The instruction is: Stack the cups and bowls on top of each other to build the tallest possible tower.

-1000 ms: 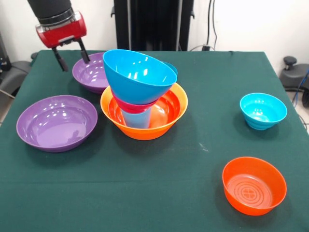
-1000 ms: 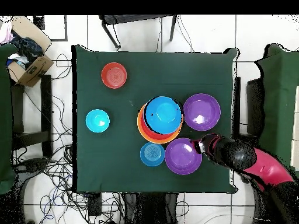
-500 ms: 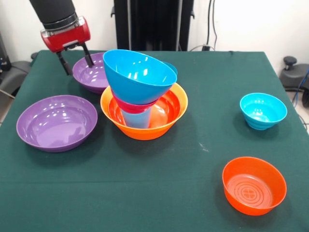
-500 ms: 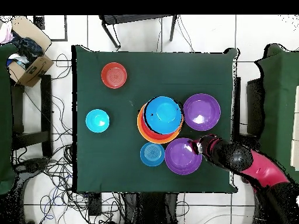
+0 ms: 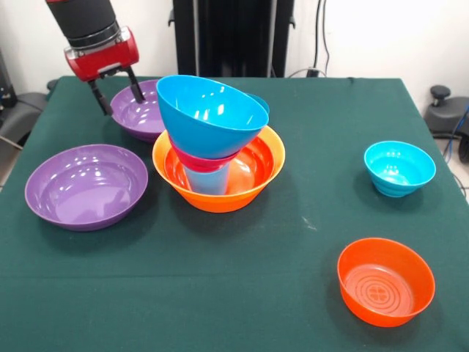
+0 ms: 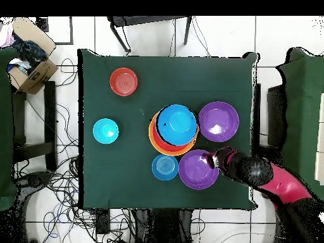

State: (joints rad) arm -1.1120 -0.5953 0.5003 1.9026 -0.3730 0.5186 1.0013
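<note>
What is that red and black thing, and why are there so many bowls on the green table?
It's a robot arm. The gripper at its end has two open jaws and holds nothing; it hangs at the rim of a purple bowl. One picture looks across the table at the robot; the other looks straight down from above. In the middle is a tower: a big orange bowl holds a light blue cup, with a red bowl and a tilted blue bowl on top. Loose on the table are another purple bowl, a cyan bowl and a small orange bowl.
</note>
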